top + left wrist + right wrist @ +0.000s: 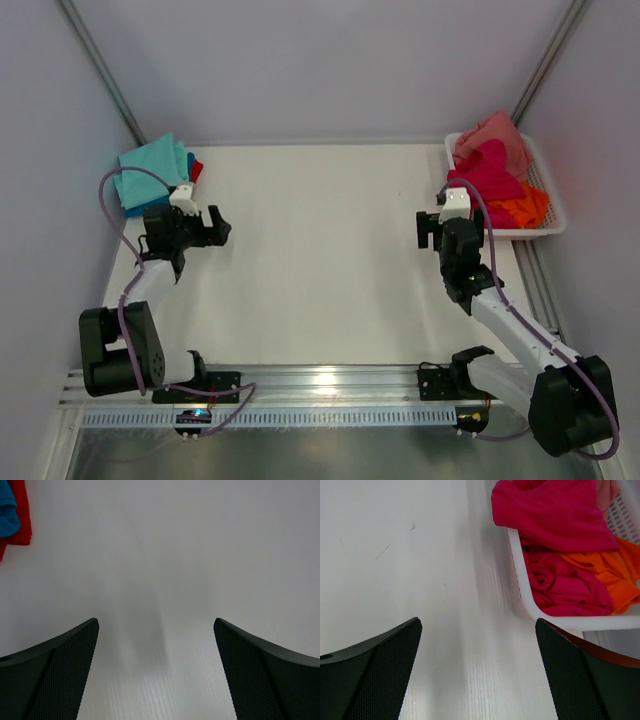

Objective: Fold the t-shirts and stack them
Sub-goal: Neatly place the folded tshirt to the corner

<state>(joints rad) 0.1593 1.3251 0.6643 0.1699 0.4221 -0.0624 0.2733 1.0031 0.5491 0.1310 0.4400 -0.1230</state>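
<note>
Both grippers stood wide open, holding nothing. The left gripper (208, 228) hung over the white table (320, 260), near the pile in the far left corner, where a teal shirt (150, 172) lay on a blue shirt (7, 510) and a red shirt (23, 515). The right gripper (432, 228) hovered just beside the white basket (553, 212) — a magenta shirt (485, 172), an orange shirt (522, 208) and a pink shirt (497, 135) were heaped inside.

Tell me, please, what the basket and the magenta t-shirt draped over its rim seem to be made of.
The basket looks like white moulded plastic, smooth, with a perforated mesh wall. The magenta t-shirt looks like soft matte knit cloth, perhaps cotton: it drapes in loose folds.
</note>
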